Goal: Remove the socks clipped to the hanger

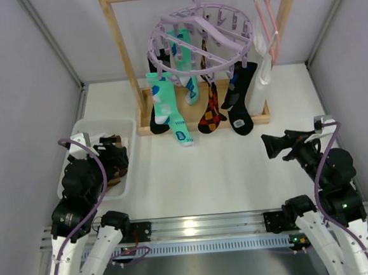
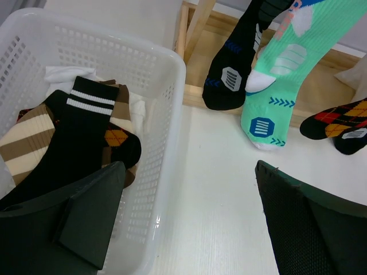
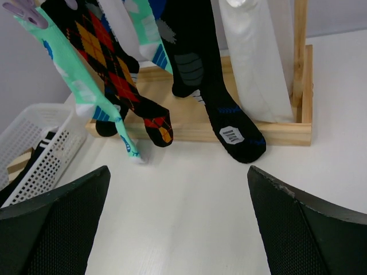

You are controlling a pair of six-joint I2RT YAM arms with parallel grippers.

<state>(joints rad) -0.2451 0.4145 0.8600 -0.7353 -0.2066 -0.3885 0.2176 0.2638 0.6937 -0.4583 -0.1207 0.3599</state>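
Observation:
The lilac round hanger point(image 1: 198, 37) hangs from the wooden rail. Clipped socks dangle from it: a mint-green one point(image 1: 167, 107), a teal one point(image 1: 188, 80), an orange and red argyle one point(image 1: 212, 113) and a black one point(image 1: 240, 104). My left gripper point(image 1: 114, 157) is open over the basket's right wall, nothing between its fingers point(image 2: 189, 172). My right gripper point(image 1: 272, 144) is open, high over the table, facing the socks. From the right wrist, the mint sock point(image 3: 74, 80), argyle sock point(image 3: 120, 86) and black sock point(image 3: 229, 126) hang ahead of that empty gripper point(image 3: 179, 172).
A white basket point(image 1: 81, 129) at the left holds a black striped sock point(image 2: 86, 132) and brown ones point(image 2: 26, 143). A white garment point(image 1: 262, 74) hangs on a thin pink hanger point(image 1: 265, 16) at the right of the wooden rack point(image 1: 123, 47), whose base point(image 3: 287, 134) lies across the table.

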